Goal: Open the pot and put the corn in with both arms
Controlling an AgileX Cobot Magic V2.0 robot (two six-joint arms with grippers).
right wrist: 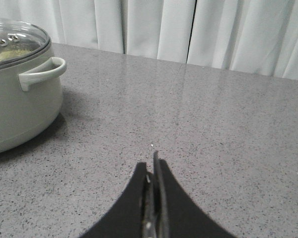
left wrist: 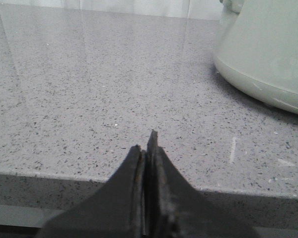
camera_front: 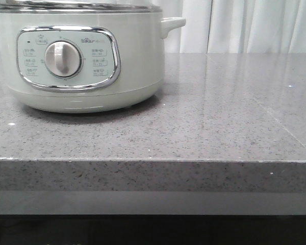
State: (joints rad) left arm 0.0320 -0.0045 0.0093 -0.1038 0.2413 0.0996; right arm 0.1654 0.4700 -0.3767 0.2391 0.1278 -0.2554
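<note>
The pale grey-green pot [camera_front: 86, 61] stands at the back left of the grey stone counter, its dial [camera_front: 62, 58] and chrome-framed panel facing me. Its chrome-rimmed glass lid [right wrist: 12, 42] is on. The pot's lower wall shows in the left wrist view [left wrist: 268, 49]. My left gripper [left wrist: 146, 144] is shut and empty, low over the counter's front edge, left of the pot. My right gripper [right wrist: 151, 163] is shut and empty above the counter, to the right of the pot's side handle [right wrist: 42, 72]. The corn is faintly in view through the lid. Neither gripper shows in the front view.
The grey speckled counter [camera_front: 219, 117] stretches to the right of the pot, with its front edge [camera_front: 153, 162] near the camera. White curtains [right wrist: 188, 29] hang behind the counter.
</note>
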